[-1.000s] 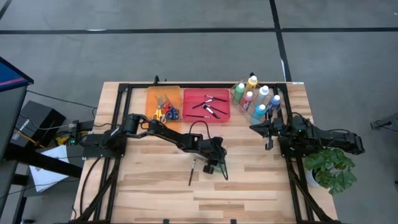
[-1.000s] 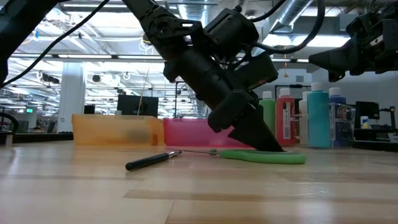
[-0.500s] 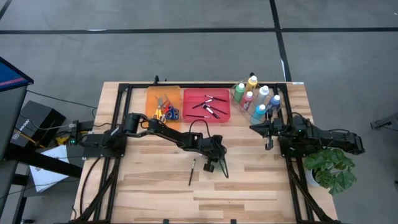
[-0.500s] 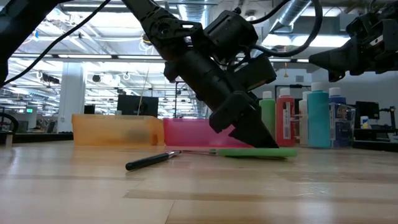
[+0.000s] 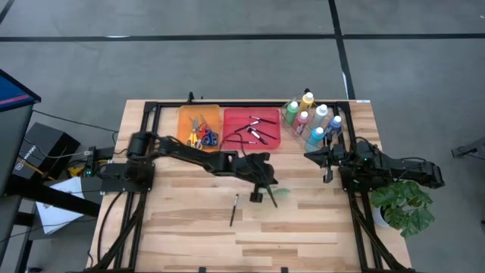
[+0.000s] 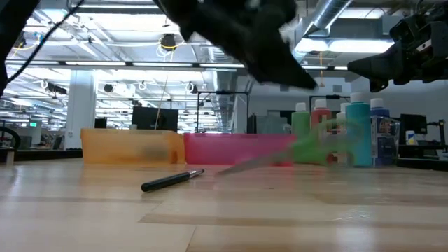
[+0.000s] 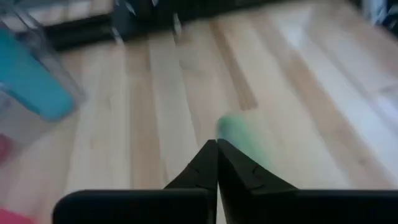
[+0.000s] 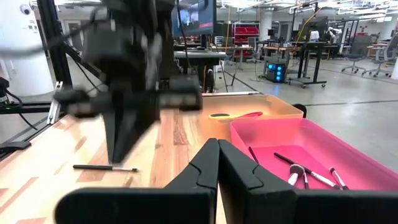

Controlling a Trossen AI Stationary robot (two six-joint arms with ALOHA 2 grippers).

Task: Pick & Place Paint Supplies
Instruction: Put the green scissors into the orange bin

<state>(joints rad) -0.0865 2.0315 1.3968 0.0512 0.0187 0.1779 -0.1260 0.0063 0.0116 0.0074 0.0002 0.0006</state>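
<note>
The left gripper (image 5: 267, 192) is up off the table, fingers pinched shut above a blurry green thing, probably the green-handled scissors (image 6: 318, 148). A brush (image 5: 234, 209) lies just beside it on the wood. The right gripper (image 5: 327, 175) waits pressed together near the paint bottles (image 5: 312, 119).

Open industrial lab; ceiling ducts (image 6: 343, 10), workstations (image 8: 311, 46)

bottles (image 5: 312, 117): 6 | trays (image 5: 251, 129): 2 | loose brush (image 5: 233, 209): 1
</note>
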